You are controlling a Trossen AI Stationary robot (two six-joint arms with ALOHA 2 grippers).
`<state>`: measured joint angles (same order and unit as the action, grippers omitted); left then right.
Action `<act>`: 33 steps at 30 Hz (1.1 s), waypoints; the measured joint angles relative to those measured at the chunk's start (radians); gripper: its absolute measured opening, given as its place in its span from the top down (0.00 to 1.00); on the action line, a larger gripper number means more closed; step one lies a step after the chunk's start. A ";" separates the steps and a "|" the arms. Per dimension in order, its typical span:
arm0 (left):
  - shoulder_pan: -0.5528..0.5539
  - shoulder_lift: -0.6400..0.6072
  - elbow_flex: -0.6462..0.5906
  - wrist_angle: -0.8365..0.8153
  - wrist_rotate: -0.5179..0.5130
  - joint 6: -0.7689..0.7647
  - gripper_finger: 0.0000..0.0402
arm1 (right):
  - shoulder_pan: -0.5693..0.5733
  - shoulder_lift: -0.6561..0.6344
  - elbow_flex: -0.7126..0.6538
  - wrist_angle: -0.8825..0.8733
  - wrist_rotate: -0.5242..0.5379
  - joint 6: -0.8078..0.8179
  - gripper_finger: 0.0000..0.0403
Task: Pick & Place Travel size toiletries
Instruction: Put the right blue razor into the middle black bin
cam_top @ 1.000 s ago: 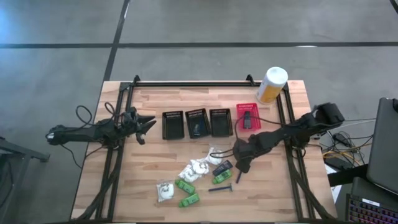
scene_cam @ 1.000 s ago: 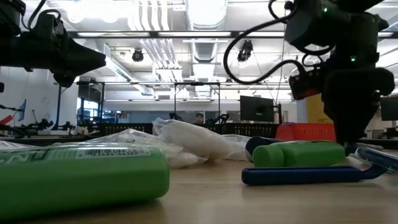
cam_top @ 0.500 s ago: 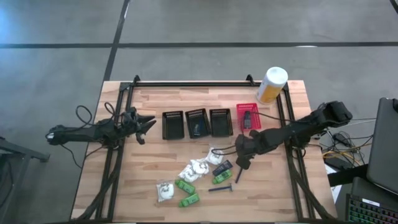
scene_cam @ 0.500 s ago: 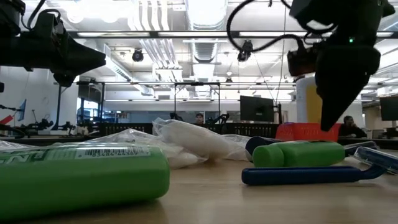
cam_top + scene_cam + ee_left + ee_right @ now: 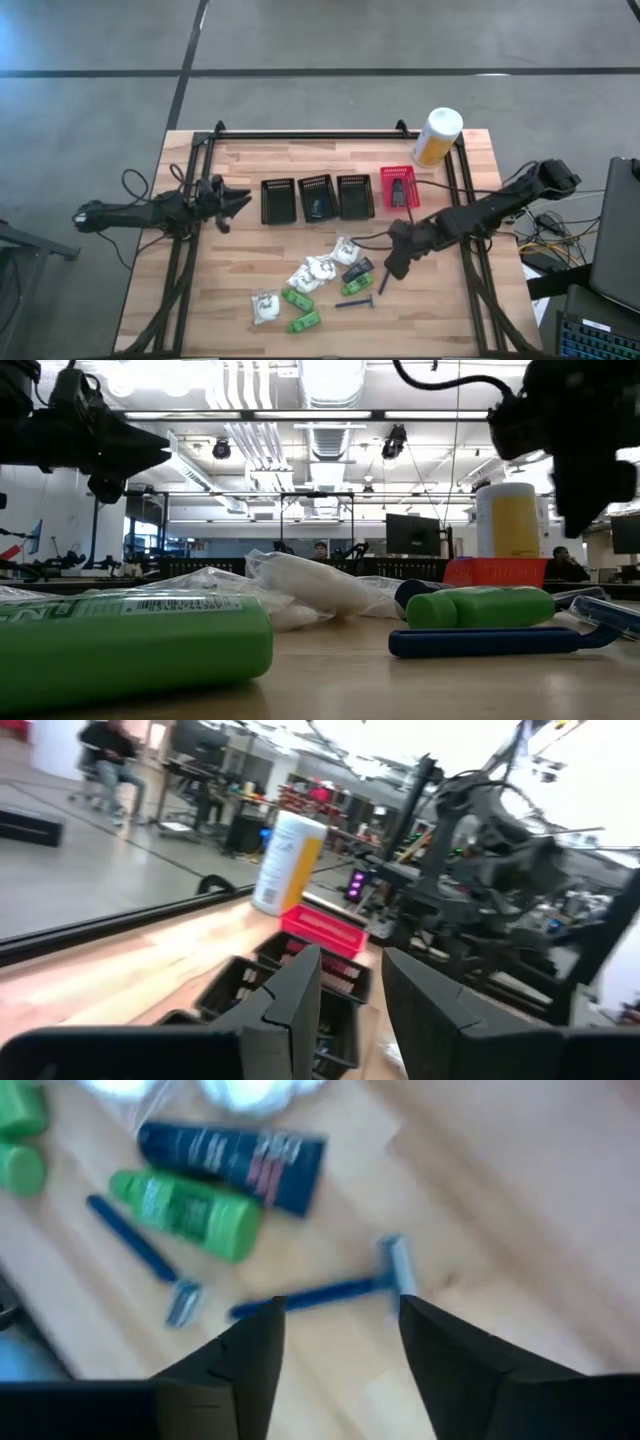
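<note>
Right gripper (image 5: 392,262) is seen in the high view near the middle of the table, at about six o'clock from the red basket (image 5: 398,187), and its two dark fingers (image 5: 240,1355) are parted with nothing between them. Directly beneath it, in the right wrist view, a blue razor (image 5: 325,1288) lies flat on the wooden table (image 5: 240,290); a second blue razor (image 5: 140,1255), a green tube (image 5: 190,1210) and a dark blue tube (image 5: 235,1152) lie close beside it. The rest of the toiletries are gathered at about eight to nine o'clock from the gripper: white clear-wrapped lumps (image 5: 312,272) and green packets (image 5: 300,310). The razor is judged light, stiff and thin, lying so low that it is likely to slide or skid under closing fingers; the best hold is judged to be across the middle of the handle, away from the head. The tubes are judged light and slightly yielding, best taken across the body, while the wrapped lumps are judged soft and slippery in their film. The right arm is stretched in from the table's three o'clock edge, wrist tipped down over the pile. The left gripper (image 5: 232,200) is held at the nine o'clock side, level and pointed toward the black baskets (image 5: 317,197), its fingers slightly apart and empty.
</note>
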<state>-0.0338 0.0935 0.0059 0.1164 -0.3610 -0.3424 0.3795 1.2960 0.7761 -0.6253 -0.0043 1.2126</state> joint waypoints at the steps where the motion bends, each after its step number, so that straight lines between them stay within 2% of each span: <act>1: 0.000 0.006 0.000 0.001 -0.009 0.000 0.71 | 0.008 0.007 0.000 0.011 -0.021 0.028 0.49; 6: 0.000 0.032 0.000 0.000 -0.008 -0.001 0.71 | 0.023 0.084 0.000 0.070 -0.080 0.120 0.45; 14: 0.000 0.066 0.000 -0.004 -0.008 -0.018 0.71 | 0.022 0.183 0.021 0.080 -0.144 0.176 0.45; 22: 0.000 0.087 0.000 -0.004 -0.008 0.007 0.71 | 0.026 0.211 0.040 0.081 -0.139 0.155 0.43; 26: 0.000 0.090 0.000 -0.004 -0.024 0.039 0.71 | 0.031 0.208 0.041 0.080 -0.100 0.247 0.45; 33: 0.001 0.092 0.000 -0.004 -0.034 0.055 0.71 | 0.028 0.213 0.039 0.082 -0.098 0.404 0.44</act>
<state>-0.0330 0.1852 0.0059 0.1123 -0.3954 -0.2874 0.4076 1.5093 0.8150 -0.5435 -0.1028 1.6168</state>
